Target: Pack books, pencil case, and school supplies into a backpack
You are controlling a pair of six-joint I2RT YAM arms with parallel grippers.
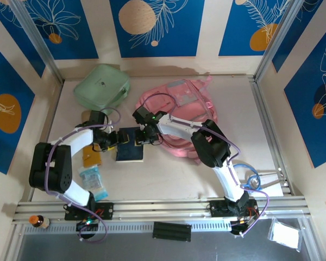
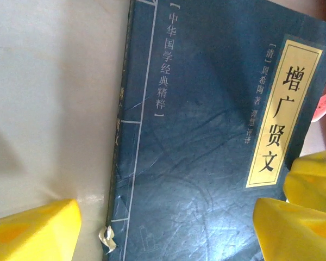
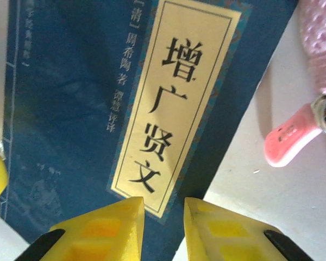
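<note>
Navy book [image 1: 129, 152] lies flat mid-table [image 1: 168, 179], just beside the pink backpack [image 1: 179, 111]. Cover is dark blue and scuffed, with a cream-yellow title strip [image 3: 168, 103] in black Chinese characters and a thread-bound spine [image 2: 117, 163]. Left gripper [image 1: 115, 138] is spread wide, one finger on the table by the spine, the other over the cover. Right gripper [image 1: 145, 136] is narrow with the book's edge between its fingertips; can't tell if it's clamped.

Open passage on bare table [image 1: 174, 174] at lower centre and far right of the frame; centre is blocked by left gripper [image 1: 116, 139] and right gripper [image 1: 142, 136] crowding the navy book [image 1: 129, 151], pink backpack [image 1: 179, 117] just upper right, mint case [image 1: 101, 87] upper left, brown book [image 1: 91, 158] and packet [image 1: 92, 182] lower left.
</note>
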